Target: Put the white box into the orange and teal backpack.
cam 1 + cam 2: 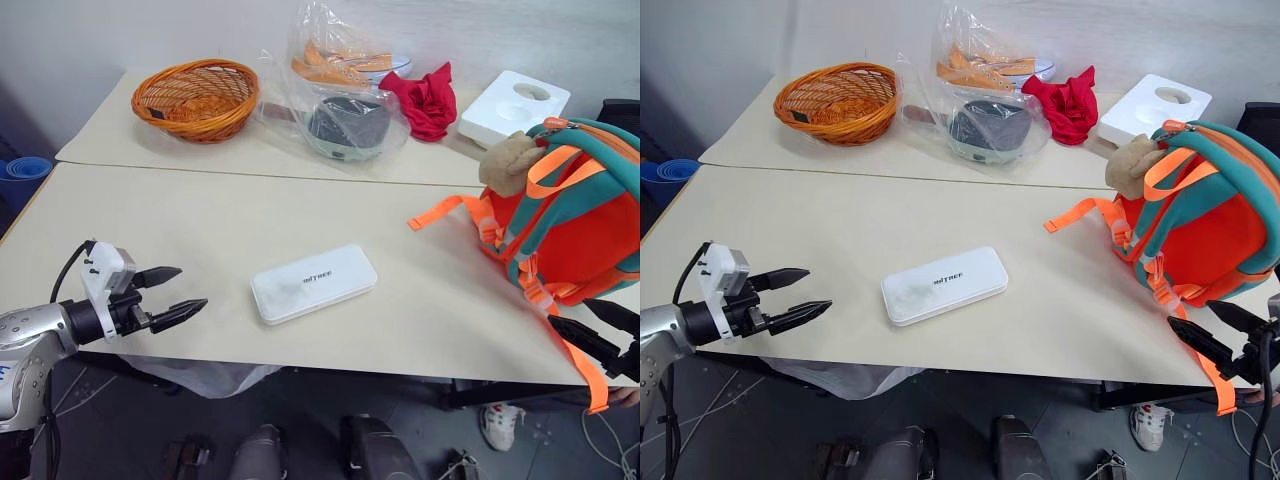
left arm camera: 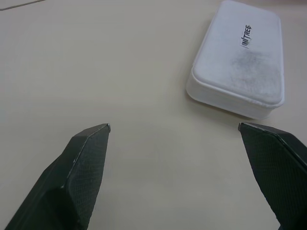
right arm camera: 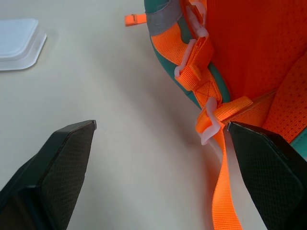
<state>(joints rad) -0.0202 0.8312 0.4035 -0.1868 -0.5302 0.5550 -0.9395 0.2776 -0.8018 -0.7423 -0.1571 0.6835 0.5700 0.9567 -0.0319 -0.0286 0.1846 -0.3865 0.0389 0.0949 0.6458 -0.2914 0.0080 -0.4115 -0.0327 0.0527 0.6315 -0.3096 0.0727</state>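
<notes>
Lying flat on the table [image 1: 180,215], the white box [image 1: 313,283] sits between both hands, long axis running toward the orange and teal backpack [image 1: 575,215]. Left hand [image 1: 168,296], spread and empty, points at the box and looks nearer; right hand [image 1: 592,329], spread, hovers at the backpack's strap.

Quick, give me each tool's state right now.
Left tool: open, empty, short of the flat white rectangular box.
Right tool: open, empty, beside the soft orange and teal backpack.
</notes>
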